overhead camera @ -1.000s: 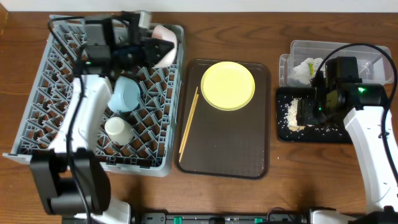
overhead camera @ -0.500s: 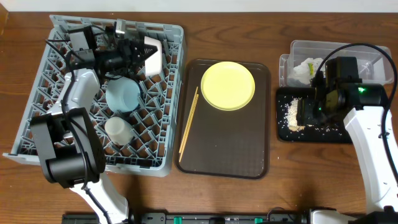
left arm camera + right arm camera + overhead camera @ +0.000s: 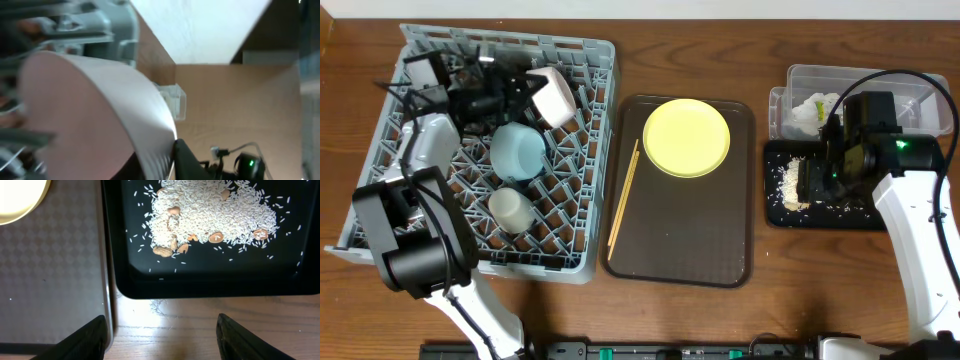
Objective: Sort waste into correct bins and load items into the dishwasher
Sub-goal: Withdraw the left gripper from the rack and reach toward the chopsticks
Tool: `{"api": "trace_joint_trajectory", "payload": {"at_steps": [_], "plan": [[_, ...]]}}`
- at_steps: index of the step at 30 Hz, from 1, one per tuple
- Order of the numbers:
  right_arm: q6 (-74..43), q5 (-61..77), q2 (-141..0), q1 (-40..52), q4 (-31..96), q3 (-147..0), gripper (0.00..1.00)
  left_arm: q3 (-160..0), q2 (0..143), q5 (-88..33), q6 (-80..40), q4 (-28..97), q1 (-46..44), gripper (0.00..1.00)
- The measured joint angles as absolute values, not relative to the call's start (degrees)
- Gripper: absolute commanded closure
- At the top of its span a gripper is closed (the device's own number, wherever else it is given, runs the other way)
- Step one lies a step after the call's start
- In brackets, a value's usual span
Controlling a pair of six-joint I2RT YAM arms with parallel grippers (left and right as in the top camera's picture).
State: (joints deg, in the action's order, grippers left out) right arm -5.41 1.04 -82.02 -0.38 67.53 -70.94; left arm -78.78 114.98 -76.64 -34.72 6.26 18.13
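Wooden table (image 3: 700, 320), sorting nearly done: wrapper (image 3: 812, 110) in clear tub (image 3: 920, 85), rice scraps (image 3: 788, 182) on black tray (image 3: 820, 215); light blue bowl (image 3: 517, 152), white cup (image 3: 507, 208) and cream-white bowl (image 3: 552, 95) in dish rack (image 3: 380, 190).
Yellow plate (image 3: 687, 137) and chopsticks (image 3: 623, 205) wait on the brown tray (image 3: 680, 240). The left gripper (image 3: 528, 90), grip unclear, has swung left at the cream-white bowl; the right gripper (image 3: 161, 325) hangs open, unmoved.

Left arm swung left along far side of dish rack (image 3: 575, 200). Left pincer (image 3: 526, 88) and cream-white bowl (image 3: 553, 95) shifted from rack's far right corner inward, nearer light blue bowl (image 3: 517, 152).
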Motion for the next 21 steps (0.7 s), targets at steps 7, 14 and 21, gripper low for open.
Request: {"api": "trace_joint_trajectory", "payload": {"at_steps": [7, 14, 21], "plan": [[-5.41, 1.04, -82.02, -0.38, 67.68, -70.94, 0.32, -78.61, 115.09, -75.29, -33.3, 8.78, 20.99, 0.51], [-5.41, 1.04, -82.02, -0.38, 67.96, -70.94, 0.32, -78.56, 114.85, -72.66, -31.55, 8.8, 21.06, 0.28], [-5.41, 1.04, -82.02, -0.38, 68.2, -70.94, 0.32, -78.35, 107.9, -66.15, -29.39, 10.31, 21.91, 0.14]]}}
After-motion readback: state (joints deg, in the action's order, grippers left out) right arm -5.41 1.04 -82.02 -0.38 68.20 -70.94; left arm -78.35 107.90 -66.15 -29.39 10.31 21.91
